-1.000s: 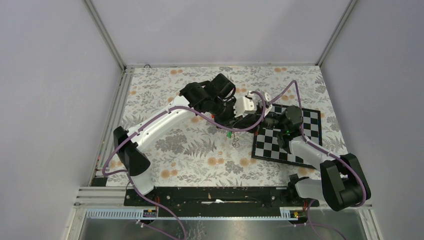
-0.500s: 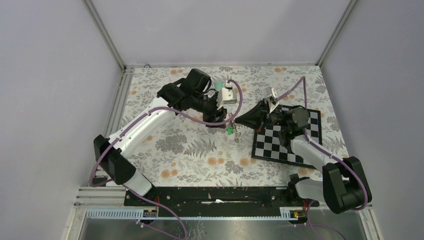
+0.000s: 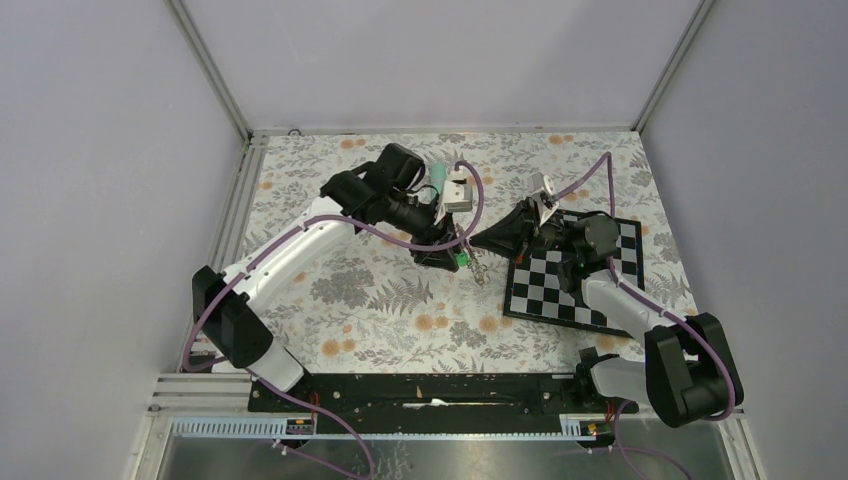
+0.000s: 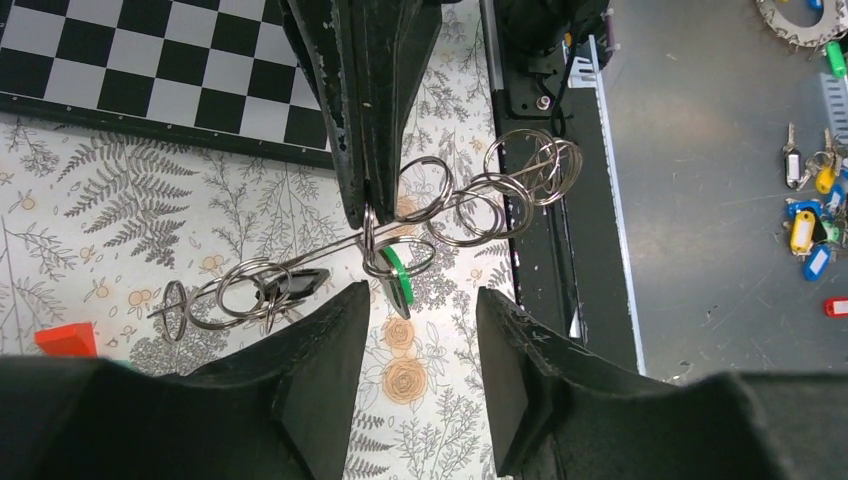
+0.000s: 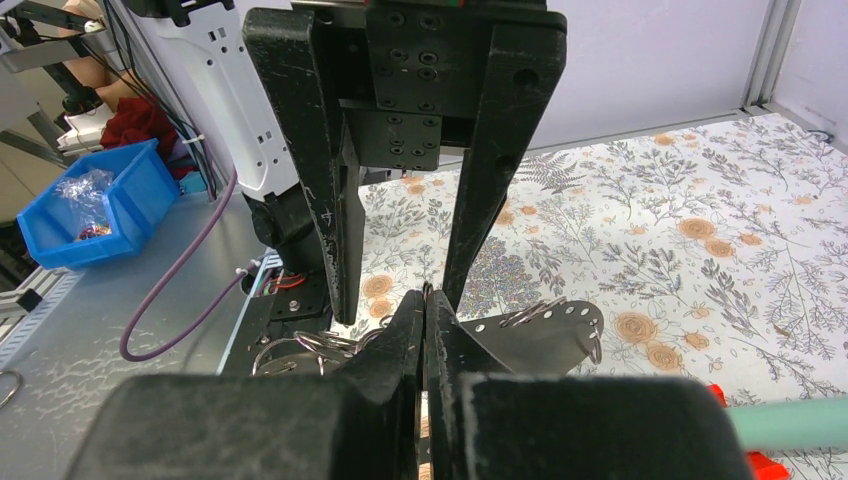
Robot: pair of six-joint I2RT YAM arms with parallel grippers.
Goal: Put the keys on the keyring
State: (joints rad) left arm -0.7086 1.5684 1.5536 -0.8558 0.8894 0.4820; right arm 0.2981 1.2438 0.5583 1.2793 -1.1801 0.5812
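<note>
- Right pincer [image 4: 368, 205]: its two fingers are pressed together, nipping the keyring [image 4: 455, 205] at a wire ring near the middle of its length.
- Left pincer [image 4: 415, 300]: its two fingers stand apart and grip nothing. It faces the right pincer tip to tip, with the keyring between them.
- Keyring: there is one, and from the right wrist it looks like a flat grey metal strip with a row of small holes. It slants across the left wrist view, apparently held off the counter [image 3: 380, 290].
- Split rings [image 4: 520, 160]: many are strung along the strip, bunched at both ends and in the middle. They overlap too much to count.
- Keys: there are two at the keyring; more lie off the counter.
  - The green-headed key [image 4: 398, 285] hangs under the middle of the strip at a ring. It sits in the gap between the left fingers and touches neither.
  - The dark key [image 4: 295, 285] sits among the rings at one end. I cannot tell whether it is threaded on.
- One checkerboard [image 3: 575, 275] lies flat on the floral counter, under the right arm.
- One teal stick [image 3: 439, 180] lies beyond the left wrist. Its red base [image 4: 65, 338] shows at the edge of the left wrist view.
- Off the counter there is one blue bin [image 5: 100, 205].
</note>
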